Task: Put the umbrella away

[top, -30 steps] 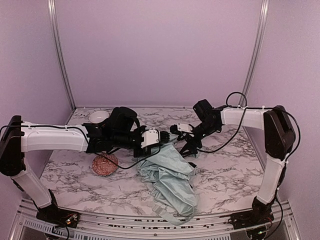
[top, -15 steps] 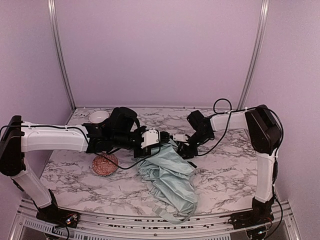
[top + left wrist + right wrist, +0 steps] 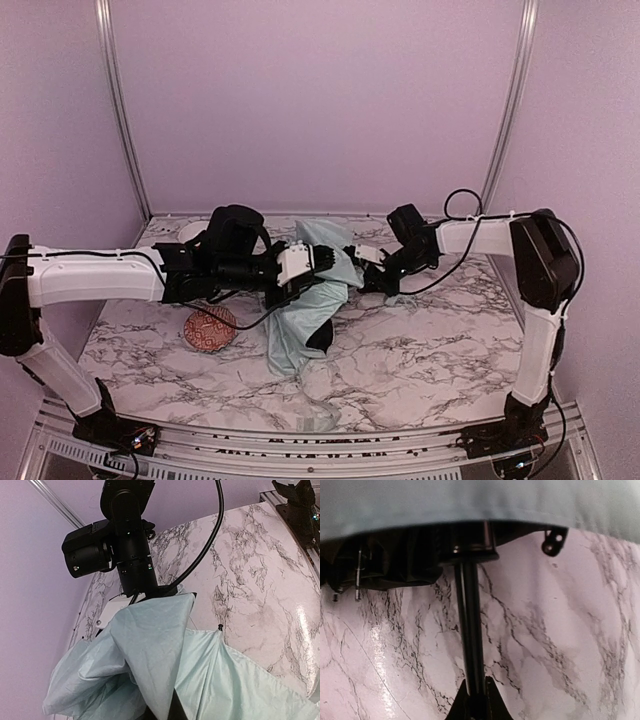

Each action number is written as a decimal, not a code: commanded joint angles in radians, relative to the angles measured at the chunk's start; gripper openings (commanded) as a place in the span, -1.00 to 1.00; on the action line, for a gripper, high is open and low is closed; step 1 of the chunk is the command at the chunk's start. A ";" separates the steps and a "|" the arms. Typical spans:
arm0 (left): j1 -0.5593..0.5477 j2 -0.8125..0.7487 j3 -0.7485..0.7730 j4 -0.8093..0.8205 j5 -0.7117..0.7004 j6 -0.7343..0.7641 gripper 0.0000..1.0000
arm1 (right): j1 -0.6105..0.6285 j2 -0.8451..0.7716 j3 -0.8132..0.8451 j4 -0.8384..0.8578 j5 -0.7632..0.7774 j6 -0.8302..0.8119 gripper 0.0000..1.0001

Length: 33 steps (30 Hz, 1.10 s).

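Above the middle of the tabletop, the right gripper has its fingers closed tight on the thin black shaft of the umbrella. In the right wrist view the shaft runs straight up from the fingertips into the dark underside of the pale green canopy. A small black rib tip hangs at the fabric's edge on the right.

Facing it from the left, the left gripper is closed too. Its fingers lie buried under folds of green fabric in its own wrist view, so I cannot tell what they pinch.

The umbrella hangs between the two grippers, raised at the top. Its loose canopy droops toward the near edge, and the lowest folds rest on the marble. A patch of black lining shows among the folds.

A red patterned bowl sits toward the left edge, under the left arm. A white bowl stands in the far left corner, partly hidden by that arm.
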 commanded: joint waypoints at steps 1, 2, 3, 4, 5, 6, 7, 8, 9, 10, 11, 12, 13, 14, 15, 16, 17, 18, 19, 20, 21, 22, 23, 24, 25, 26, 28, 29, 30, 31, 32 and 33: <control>-0.023 -0.082 -0.018 0.040 0.048 -0.021 -0.90 | -0.096 -0.116 0.063 0.112 -0.005 0.220 -1.00; -0.025 -0.089 -0.024 0.037 0.045 -0.021 -0.85 | -0.119 -0.149 0.064 0.123 -0.013 0.240 -1.00; -0.026 -0.097 -0.031 0.037 0.043 -0.022 -0.78 | -0.133 -0.166 0.064 0.134 -0.016 0.256 -1.00; -0.028 -0.103 -0.035 0.037 0.041 -0.024 -0.64 | -0.144 -0.201 0.063 0.144 -0.017 0.265 -1.00; -0.030 -0.110 -0.037 0.012 0.040 -0.026 -0.34 | -0.155 -0.231 0.063 0.149 -0.014 0.265 -1.00; -0.034 -0.118 -0.036 -0.003 0.037 -0.030 -0.08 | -0.163 -0.256 0.065 0.152 -0.011 0.261 -1.00; -0.038 -0.127 -0.033 -0.014 0.035 -0.038 0.16 | -0.173 -0.285 0.065 0.154 -0.007 0.260 -1.00; -0.040 -0.141 -0.027 -0.025 0.035 -0.050 0.32 | -0.187 -0.313 0.069 0.155 -0.009 0.261 -1.00; -0.041 -0.159 -0.025 -0.028 0.036 -0.069 0.46 | -0.203 -0.339 0.072 0.158 -0.018 0.264 -1.00; -0.041 -0.180 -0.027 -0.030 0.036 -0.090 0.57 | -0.223 -0.365 0.076 0.160 -0.033 0.270 -1.00; -0.040 -0.204 -0.031 -0.029 0.036 -0.109 0.64 | -0.243 -0.388 0.083 0.163 -0.052 0.276 -1.00; -0.039 -0.228 -0.036 -0.029 0.040 -0.125 0.70 | -0.266 -0.414 0.089 0.166 -0.072 0.282 -1.00; -0.038 -0.256 -0.041 -0.028 0.045 -0.143 0.76 | -0.287 -0.438 0.096 0.168 -0.091 0.288 -1.00; -0.037 -0.277 -0.046 -0.028 0.054 -0.165 0.82 | -0.304 -0.459 0.103 0.171 -0.108 0.290 -1.00; -0.031 -0.301 -0.051 -0.026 0.070 -0.189 0.88 | -0.320 -0.481 0.110 0.173 -0.122 0.293 -1.00; -0.019 -0.322 -0.057 -0.025 0.100 -0.220 0.92 | -0.334 -0.498 0.119 0.173 -0.137 0.293 -1.00; -0.002 -0.336 -0.064 -0.025 0.138 -0.243 0.93 | -0.347 -0.515 0.127 0.168 -0.149 0.289 -1.00; 0.018 -0.348 -0.073 -0.018 0.164 -0.270 0.92 | -0.354 -0.528 0.139 0.156 -0.153 0.280 -1.00; 0.037 -0.356 -0.084 -0.008 0.179 -0.300 0.92 | -0.358 -0.537 0.151 0.135 -0.152 0.264 -1.00; 0.063 -0.366 -0.097 0.007 0.196 -0.327 0.91 | -0.362 -0.546 0.166 0.110 -0.154 0.250 -1.00; 0.105 -0.377 -0.112 0.023 0.224 -0.368 0.89 | -0.364 -0.553 0.181 0.091 -0.162 0.240 -1.00; 0.138 -0.387 -0.132 0.058 0.264 -0.392 0.87 | -0.367 -0.560 0.194 0.071 -0.179 0.233 -1.00; 0.168 -0.397 -0.153 0.087 0.293 -0.404 0.84 | -0.369 -0.567 0.207 0.056 -0.198 0.221 -1.00; 0.184 -0.402 -0.176 0.107 0.297 -0.401 0.80 | -0.369 -0.576 0.216 0.040 -0.226 0.210 -1.00; 0.190 -0.395 -0.187 0.111 0.285 -0.383 0.76 | -0.368 -0.586 0.220 0.034 -0.257 0.204 -1.00; 0.191 -0.377 -0.189 0.112 0.270 -0.367 0.74 | -0.369 -0.596 0.223 0.034 -0.298 0.204 -1.00; 0.191 -0.308 -0.172 0.111 0.276 -0.361 0.73 | -0.368 -0.618 0.222 0.051 -0.350 0.220 -1.00; 0.191 -0.274 -0.156 0.112 0.295 -0.367 0.76 | -0.368 -0.631 0.220 0.066 -0.369 0.234 -1.00; 0.191 -0.242 -0.143 0.120 0.315 -0.377 0.78 | -0.369 -0.639 0.220 0.081 -0.393 0.244 -1.00; 0.191 -0.215 -0.132 0.137 0.326 -0.391 0.81 | -0.369 -0.646 0.219 0.091 -0.414 0.250 -1.00; 0.191 -0.194 -0.135 0.164 0.331 -0.401 0.85 | -0.368 -0.652 0.219 0.100 -0.438 0.256 -1.00; 0.190 -0.180 -0.144 0.204 0.323 -0.408 0.88 | -0.369 -0.657 0.220 0.106 -0.461 0.259 -1.00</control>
